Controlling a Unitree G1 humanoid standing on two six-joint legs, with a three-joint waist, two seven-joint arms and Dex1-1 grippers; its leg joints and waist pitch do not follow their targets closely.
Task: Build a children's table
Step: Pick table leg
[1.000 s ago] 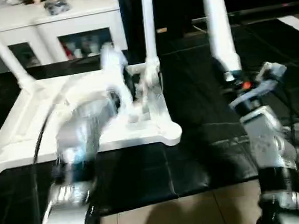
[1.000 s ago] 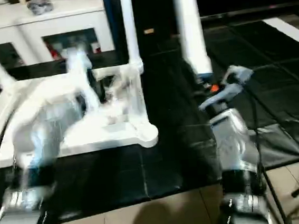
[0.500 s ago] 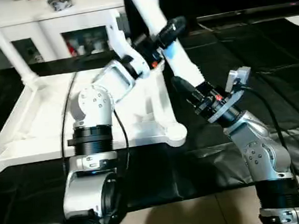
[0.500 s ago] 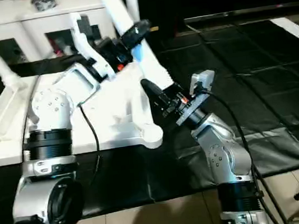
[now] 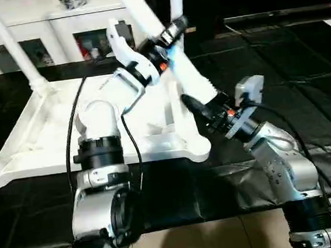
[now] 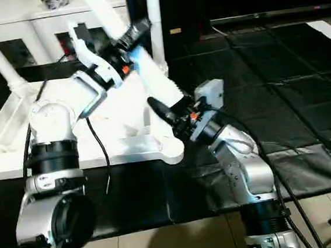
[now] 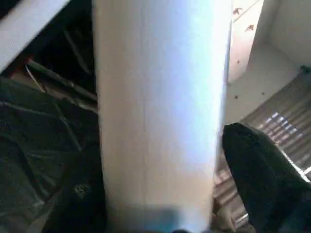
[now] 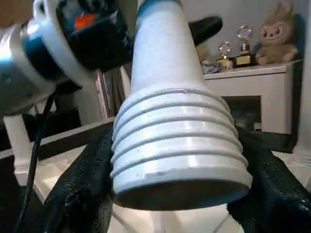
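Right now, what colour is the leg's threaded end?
White threaded end, clearest in the right wrist view.

Your table top [image 5: 32, 137] lies upside down on the black mat, ribbed underside up, a round corner socket [image 5: 198, 148] at its near right. Three white legs already stand in it: one at the near left corner, one at the far left corner [image 5: 11, 48], leaning left, and one at the far right [image 5: 176, 3], upright. A fourth leg [image 5: 174, 64] hangs tilted above the right edge, threaded end [image 8: 177, 145] low and right.
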